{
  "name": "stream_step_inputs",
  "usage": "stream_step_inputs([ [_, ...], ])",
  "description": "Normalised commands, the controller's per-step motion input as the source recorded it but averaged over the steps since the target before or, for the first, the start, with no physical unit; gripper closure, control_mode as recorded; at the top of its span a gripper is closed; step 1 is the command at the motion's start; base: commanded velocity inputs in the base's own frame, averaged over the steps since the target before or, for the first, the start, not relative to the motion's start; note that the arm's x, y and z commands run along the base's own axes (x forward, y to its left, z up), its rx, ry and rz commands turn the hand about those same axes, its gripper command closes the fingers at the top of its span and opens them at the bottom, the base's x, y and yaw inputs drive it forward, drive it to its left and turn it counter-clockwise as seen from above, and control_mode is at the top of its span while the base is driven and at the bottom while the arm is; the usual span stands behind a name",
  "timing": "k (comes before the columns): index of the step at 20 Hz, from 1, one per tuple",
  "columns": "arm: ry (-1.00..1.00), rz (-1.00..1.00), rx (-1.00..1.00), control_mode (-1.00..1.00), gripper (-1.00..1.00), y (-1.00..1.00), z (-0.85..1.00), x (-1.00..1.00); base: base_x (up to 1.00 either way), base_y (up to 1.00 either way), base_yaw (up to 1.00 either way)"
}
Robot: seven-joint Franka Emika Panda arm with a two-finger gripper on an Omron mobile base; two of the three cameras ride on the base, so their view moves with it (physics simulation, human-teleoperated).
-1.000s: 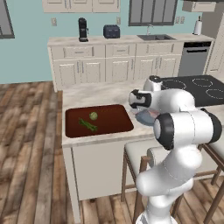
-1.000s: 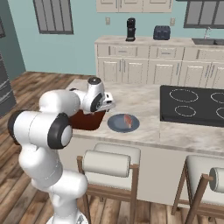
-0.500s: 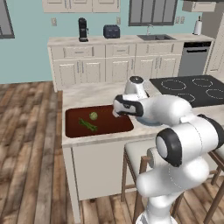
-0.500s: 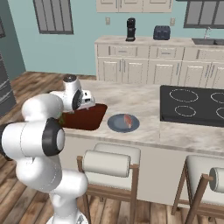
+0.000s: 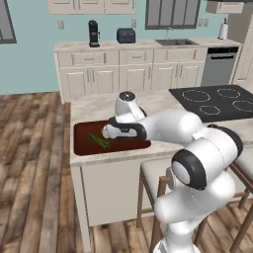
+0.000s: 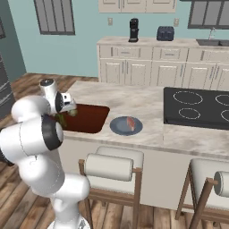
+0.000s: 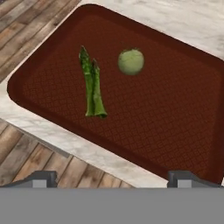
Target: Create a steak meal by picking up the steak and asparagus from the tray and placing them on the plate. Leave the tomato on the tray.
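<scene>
The dark reddish-brown tray (image 7: 166,113) holds the green asparagus (image 7: 92,85) and, beside it, the round yellowish-green tomato (image 7: 131,61). My gripper (image 7: 113,179) hovers above the tray's near edge, open, its fingertips (image 7: 41,178) wide apart with nothing between them. From the left base view the gripper (image 5: 106,133) hangs over the tray (image 5: 84,143), just beside the asparagus (image 5: 99,142). In the right base view the steak (image 6: 130,123) lies on the grey-blue plate (image 6: 118,128), to the right of the tray (image 6: 91,120) and the gripper (image 6: 71,111).
The tray and plate rest on a marble island counter (image 6: 134,100). A black cooktop (image 6: 197,107) lies at the counter's right end. Padded stools (image 6: 114,165) stand along the near side. Wood floor (image 7: 26,22) lies beyond the counter edge.
The arm has swung left, from over the plate to above the tray. The steak stays on the plate, and the gripper stays open.
</scene>
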Motion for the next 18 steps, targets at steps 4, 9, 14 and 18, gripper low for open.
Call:
stream_step_inputs([
  [4, 0.0, 0.01, 0.0, -1.0, -1.0, 0.8, -0.12, 0.0, 0.0, 0.0, 0.0],
  [9, 0.0, 0.0, 0.0, -1.0, -1.0, 0.32, -0.32, 0.0, 0.0, 0.0, 0.0],
  [14, 0.0, 0.0, 0.0, -1.0, -1.0, 0.01, -0.44, 0.11, 0.0, 0.0, 0.0],
  [18, 0.0, 0.0, 0.0, -1.0, -1.0, 0.0, -0.2, 0.25, 0.0, 0.0, 0.0],
])
